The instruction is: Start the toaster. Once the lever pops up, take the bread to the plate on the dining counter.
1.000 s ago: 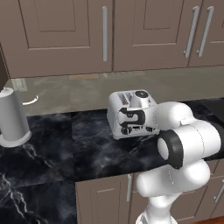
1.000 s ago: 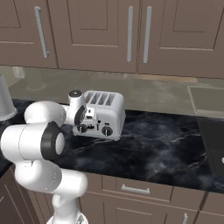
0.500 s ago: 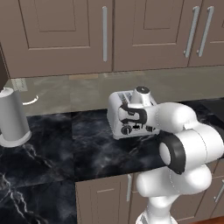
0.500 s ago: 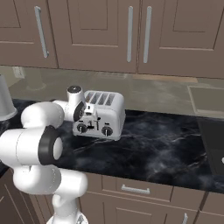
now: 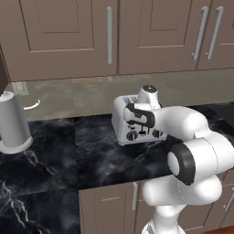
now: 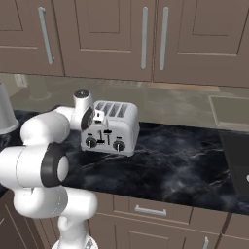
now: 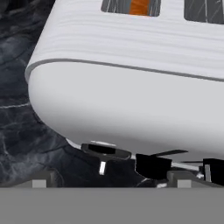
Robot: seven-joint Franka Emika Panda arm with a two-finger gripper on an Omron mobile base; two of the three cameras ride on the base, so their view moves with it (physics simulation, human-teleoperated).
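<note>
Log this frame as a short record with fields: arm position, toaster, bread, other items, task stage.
arm position: hand at the left front corner of the toaster, gripper high by the top of its front face
gripper state: cannot tell
toaster: on the black marble counter under the cabinets
bread: orange-brown slice down in a slot, seen from the hand view
other items: grey canister to the left
task stage: bread not yet taken out

One boxy silver-white toaster (image 6: 111,129) with four slots on top, two black round knobs (image 6: 91,142) and two black sliders on its front. One brown slice of bread (image 7: 139,6), seen in a slot. One tall grey cylindrical canister (image 5: 13,121). One black marble counter (image 6: 185,168). Three silver cabinet handles (image 6: 144,37) above.
</note>
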